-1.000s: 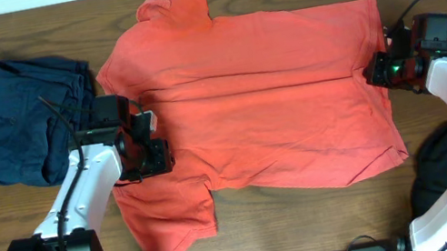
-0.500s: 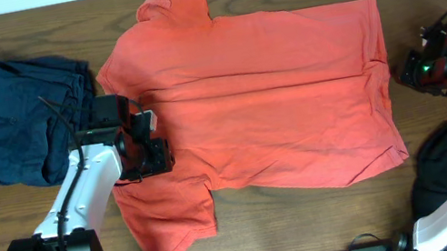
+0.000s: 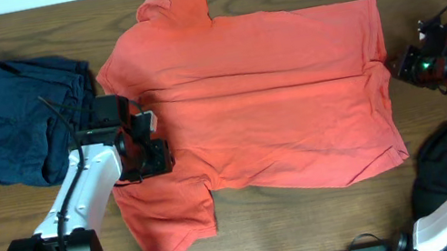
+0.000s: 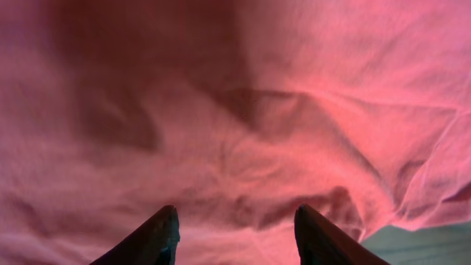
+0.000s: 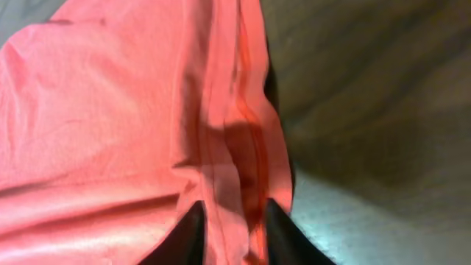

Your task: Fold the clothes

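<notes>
A coral-red T-shirt (image 3: 265,100) lies spread flat across the middle of the table, its hem to the right and its sleeves at the top and lower left. My left gripper (image 3: 153,154) rests over the shirt's left side near the lower sleeve. In the left wrist view it (image 4: 237,224) is open, with wrinkled red cloth (image 4: 243,125) under the fingertips. My right gripper (image 3: 398,69) is at the hem's right edge. In the right wrist view its jaws (image 5: 237,221) stand narrowly open astride a raised fold of the hem (image 5: 246,140).
A folded navy garment (image 3: 15,121) lies at the left of the wooden table (image 3: 314,220). A black garment (image 3: 433,164) sits at the right front under my right arm. Bare wood shows beyond the hem (image 5: 368,110).
My right gripper left the hem, backed off to the right, then came back a little toward the hem with its jaws slightly apart. The left arm and shirt stayed still.
</notes>
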`<act>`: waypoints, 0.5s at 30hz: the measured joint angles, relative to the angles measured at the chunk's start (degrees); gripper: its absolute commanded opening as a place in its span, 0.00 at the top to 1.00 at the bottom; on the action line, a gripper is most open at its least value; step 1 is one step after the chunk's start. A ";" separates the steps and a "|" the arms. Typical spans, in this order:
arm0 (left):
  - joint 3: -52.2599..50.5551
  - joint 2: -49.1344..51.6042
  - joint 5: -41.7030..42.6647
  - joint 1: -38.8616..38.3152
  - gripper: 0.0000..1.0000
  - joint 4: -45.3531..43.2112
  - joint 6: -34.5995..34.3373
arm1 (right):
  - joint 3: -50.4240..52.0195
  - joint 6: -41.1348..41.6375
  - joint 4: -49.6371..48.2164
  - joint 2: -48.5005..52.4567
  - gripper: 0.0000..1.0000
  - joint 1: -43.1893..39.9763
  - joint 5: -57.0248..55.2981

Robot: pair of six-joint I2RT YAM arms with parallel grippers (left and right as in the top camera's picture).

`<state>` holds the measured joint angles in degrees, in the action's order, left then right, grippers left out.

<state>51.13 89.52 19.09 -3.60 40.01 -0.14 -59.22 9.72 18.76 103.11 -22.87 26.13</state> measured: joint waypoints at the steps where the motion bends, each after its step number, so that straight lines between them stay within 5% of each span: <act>1: 0.00 0.00 0.00 0.00 0.48 0.55 -0.02 | 0.00 0.04 0.81 0.00 0.92 0.00 -0.11; 4: 0.00 -0.02 0.00 0.00 0.48 1.86 -0.02 | 0.00 0.02 2.08 0.00 0.99 0.00 -0.59; 13: 2.08 -1.57 0.00 0.00 0.48 7.08 -0.02 | 0.00 0.33 1.44 0.00 0.98 0.00 -2.54; 15: 2.40 -1.99 0.00 0.00 0.47 8.33 -0.02 | 0.00 0.42 0.81 0.00 0.67 0.02 -2.34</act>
<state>53.54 87.53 19.09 -3.60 48.34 -0.16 -59.22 10.13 19.57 103.11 -22.85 23.79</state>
